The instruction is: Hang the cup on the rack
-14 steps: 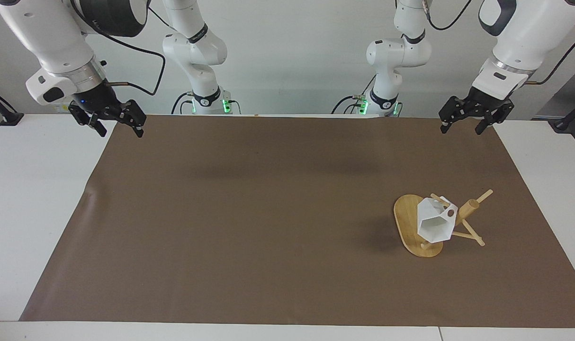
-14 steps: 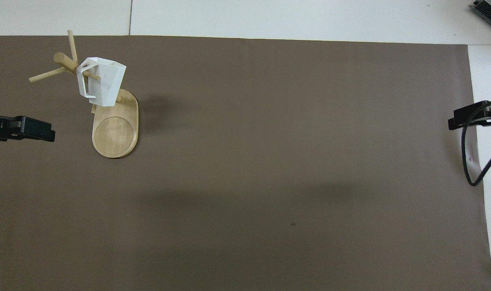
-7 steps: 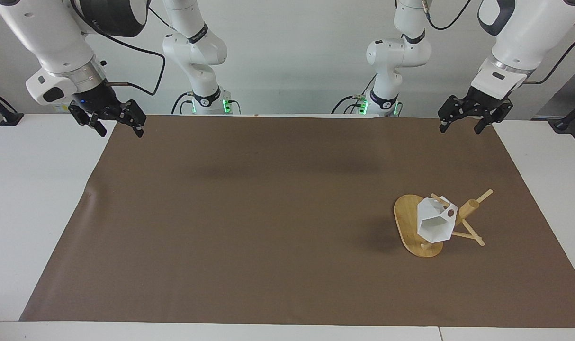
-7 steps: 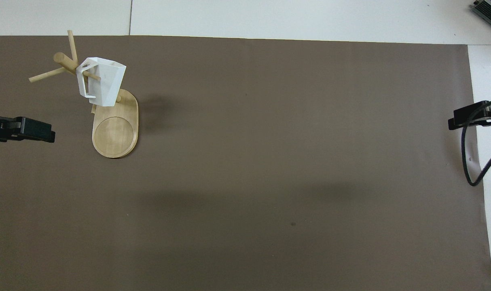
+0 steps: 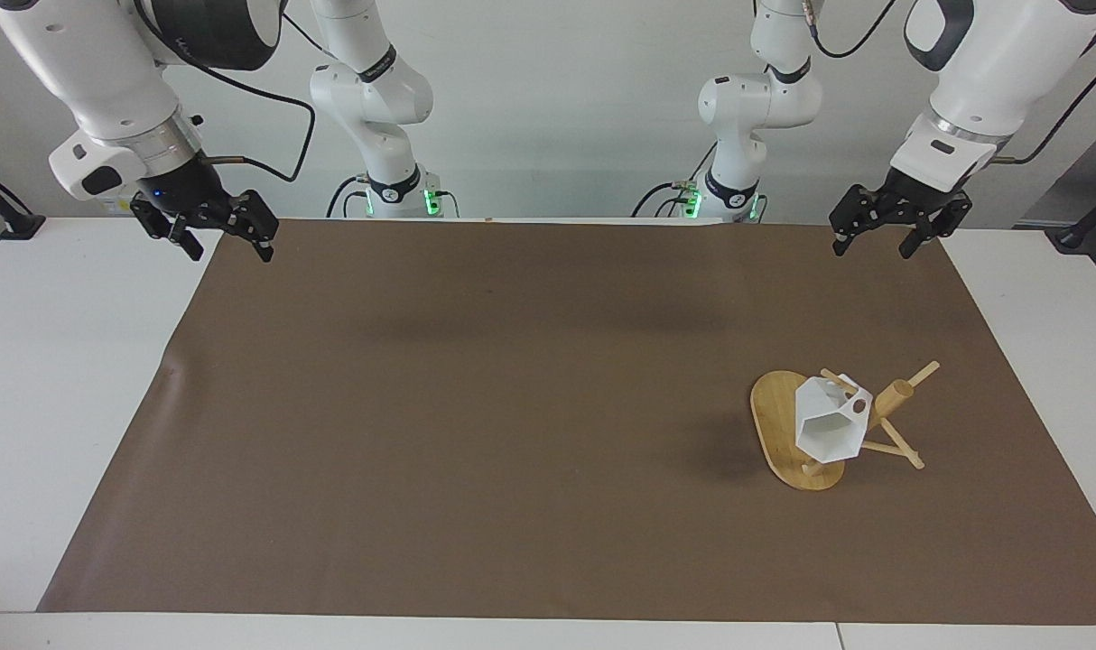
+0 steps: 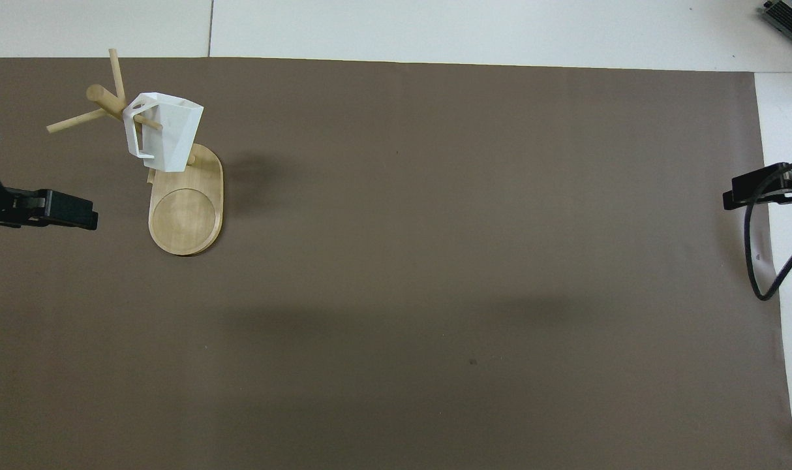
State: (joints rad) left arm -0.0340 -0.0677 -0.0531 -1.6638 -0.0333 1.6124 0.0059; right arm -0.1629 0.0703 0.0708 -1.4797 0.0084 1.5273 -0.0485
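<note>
The cup [image 5: 830, 421] is found hung by its pierced handle on a peg of the rack [image 5: 787, 442], toward the left arm's end of the table, at about four o'clock in the facing view. The hanging is judged complete. The left gripper [image 5: 873, 236] and right gripper [image 5: 223, 242] are raised over the mat's [image 5: 476, 433] corners, jaws spread, nothing held. No legible writing is noted.

only rack [image 5: 787, 433] with hung cup [image 5: 828, 429] obstructs mat [image 5: 476, 424], left arm's end.
</note>
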